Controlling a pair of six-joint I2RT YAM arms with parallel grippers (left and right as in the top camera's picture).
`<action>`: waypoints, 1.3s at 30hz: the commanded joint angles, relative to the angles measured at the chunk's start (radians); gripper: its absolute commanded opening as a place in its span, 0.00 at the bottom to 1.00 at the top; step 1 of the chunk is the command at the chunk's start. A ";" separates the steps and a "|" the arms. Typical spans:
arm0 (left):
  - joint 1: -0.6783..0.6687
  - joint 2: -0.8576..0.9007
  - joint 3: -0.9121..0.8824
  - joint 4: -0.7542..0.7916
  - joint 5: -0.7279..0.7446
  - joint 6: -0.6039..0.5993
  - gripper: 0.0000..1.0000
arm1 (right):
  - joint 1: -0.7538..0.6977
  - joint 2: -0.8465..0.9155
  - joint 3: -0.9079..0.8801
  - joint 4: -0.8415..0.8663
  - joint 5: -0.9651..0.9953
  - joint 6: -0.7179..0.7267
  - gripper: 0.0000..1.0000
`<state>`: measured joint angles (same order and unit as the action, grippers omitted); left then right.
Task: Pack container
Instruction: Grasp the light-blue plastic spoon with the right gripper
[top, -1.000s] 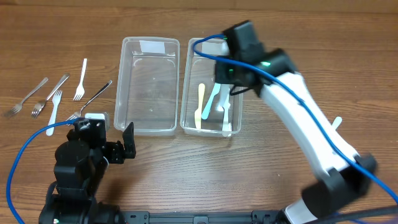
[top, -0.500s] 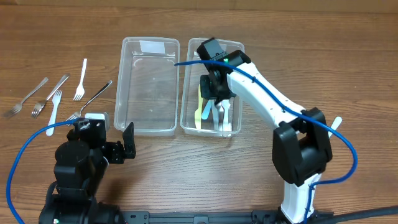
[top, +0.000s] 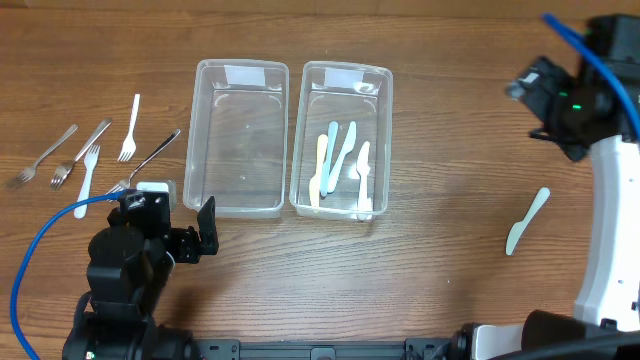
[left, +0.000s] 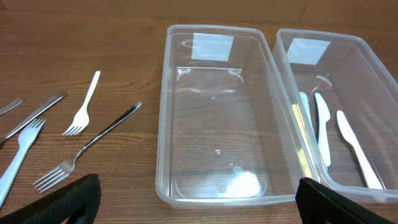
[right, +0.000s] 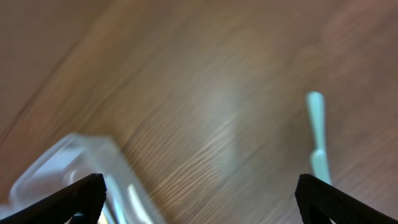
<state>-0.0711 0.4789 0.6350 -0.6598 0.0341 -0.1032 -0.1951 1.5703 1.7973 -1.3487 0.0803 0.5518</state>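
My right gripper (right: 199, 205) is spread wide and empty, held above bare wood at the far right of the table. My left gripper (left: 198, 199) is likewise spread and empty, parked just in front of the two containers.

The remaining pale green plastic knife (top: 526, 222) lies loose on the wooden table (top: 450, 260), well apart from the right clear plastic container (top: 383, 120). That container already carries four plastic knives: a yellow one (top: 320, 168), two light blue ones (top: 338, 147) and a white one (top: 364, 170). The left clear plastic container (top: 200, 130) is empty.

Risks I judge from here:
- The knife is thin and lies flat on the wood. A shallow descent may let the fingers close over it without lifting it, or skate it further toward the table edge.
- The right wrist view is motion-blurred, so I cannot confirm alignment with the knife handle from it.
- A grip at one end may let the knife swing and strike the container rim on delivery.

Surroundings: three metal forks (top: 60, 160) and two white plastic forks (top: 87, 175) lie left of the containers, near the left gripper. The nearest metal fork (left: 87, 148) lies just beside the empty container's wall, which may obstruct a finger on that side. Nothing stands between the right gripper and the knife.
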 joint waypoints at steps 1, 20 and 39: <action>0.005 0.003 0.023 0.002 0.015 -0.017 1.00 | -0.159 0.010 -0.101 0.004 -0.056 0.028 1.00; 0.005 0.003 0.023 -0.025 0.019 -0.017 1.00 | -0.335 0.242 -0.698 0.521 -0.051 -0.024 1.00; 0.005 0.003 0.023 -0.025 0.019 -0.017 1.00 | -0.335 0.375 -0.699 0.559 -0.060 -0.035 1.00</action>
<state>-0.0711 0.4808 0.6350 -0.6857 0.0345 -0.1032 -0.5274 1.8679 1.1233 -0.8097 0.0319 0.5217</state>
